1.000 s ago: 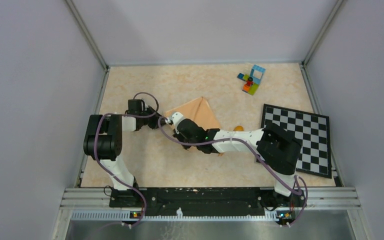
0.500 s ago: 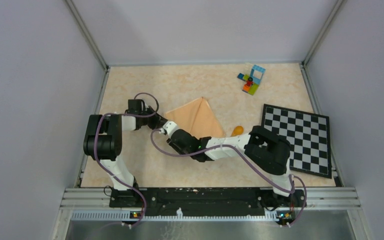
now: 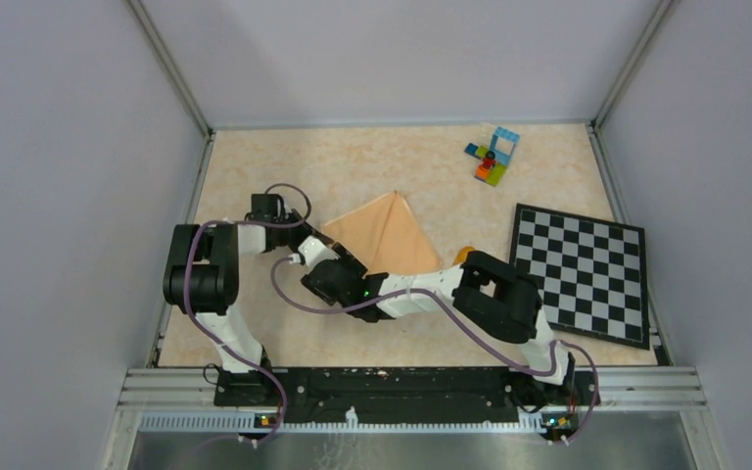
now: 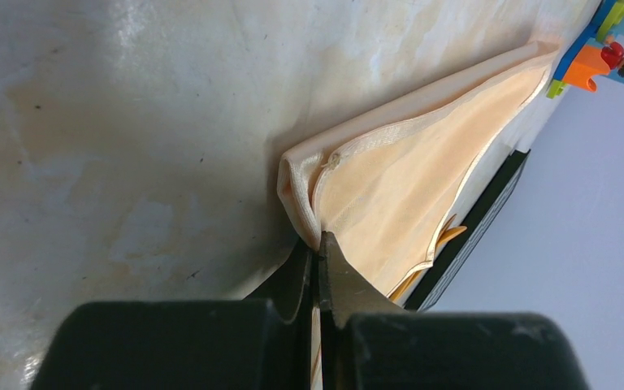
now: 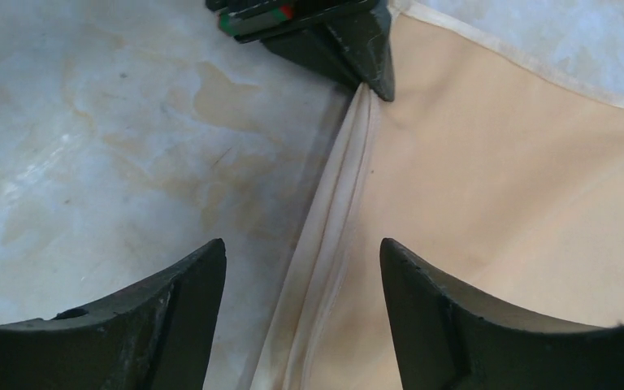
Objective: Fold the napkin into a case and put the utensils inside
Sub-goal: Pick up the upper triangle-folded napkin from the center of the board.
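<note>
**Napkin (image 3: pixel 392 230) corner pinched, right gripper (image 5: pixel 301 252) spread wide**

Napkin: one. Peach-tan cloth, soft, with a stitched hem. Lying as a flat four-cornered shape mid-table, layers doubled at its left corner.

Left gripper (image 4: pixel 318 244): thin black fingers together, clamped on that left corner.

Right gripper: two curved black fingers well apart, straddling the napkin's near-left hem just beside the left gripper, gripping nothing.

Utensils (image 3: pixel 464 254): only some orange plastic parts show, at the napkin's right corner. Cannot tell how many or which.

Board (image 3: pixel 583 272): one. Black-and-white checks, flat, square, on the right side.

Bricks (image 3: pixel 492 157): one small multicoloured cluster, far right.

Table (image 3: pixel 255 166): marbled beige, smooth.
</note>
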Controlling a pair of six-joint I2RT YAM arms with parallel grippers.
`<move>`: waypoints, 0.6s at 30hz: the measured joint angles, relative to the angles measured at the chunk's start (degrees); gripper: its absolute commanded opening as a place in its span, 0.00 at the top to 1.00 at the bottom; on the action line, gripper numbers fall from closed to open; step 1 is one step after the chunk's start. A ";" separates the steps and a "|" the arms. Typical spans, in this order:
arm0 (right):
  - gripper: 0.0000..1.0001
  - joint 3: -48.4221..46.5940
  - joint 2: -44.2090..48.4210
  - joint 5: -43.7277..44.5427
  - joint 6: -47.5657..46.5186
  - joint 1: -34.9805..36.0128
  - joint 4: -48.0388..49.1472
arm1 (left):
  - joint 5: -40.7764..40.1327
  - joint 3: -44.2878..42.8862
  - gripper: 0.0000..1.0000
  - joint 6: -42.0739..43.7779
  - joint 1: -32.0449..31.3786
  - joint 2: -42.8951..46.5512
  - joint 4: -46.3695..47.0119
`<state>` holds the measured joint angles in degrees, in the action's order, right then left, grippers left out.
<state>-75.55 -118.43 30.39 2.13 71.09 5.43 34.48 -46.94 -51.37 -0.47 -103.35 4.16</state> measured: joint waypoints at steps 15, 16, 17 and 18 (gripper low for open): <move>0.62 -5.14 -5.97 14.03 1.90 1.60 -5.70 | -1.60 -2.82 1.00 -1.49 0.00 -0.02 -7.32; 0.62 -5.14 -5.95 14.32 2.25 1.99 -6.25 | -1.75 -2.97 1.00 -1.46 -0.02 -0.02 -7.69; 0.64 -5.11 -5.95 14.62 2.64 2.38 -6.51 | -1.86 -3.13 1.00 -1.44 -0.02 -0.02 -8.07; 0.66 -5.09 -5.95 14.88 3.10 2.80 -6.86 | -1.97 -3.26 1.00 -1.46 -0.02 -0.02 -8.33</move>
<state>-80.64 -124.38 45.28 5.23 73.89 -1.43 32.51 -50.19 -52.84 -0.49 -103.37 -4.16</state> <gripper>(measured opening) 0.381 0.012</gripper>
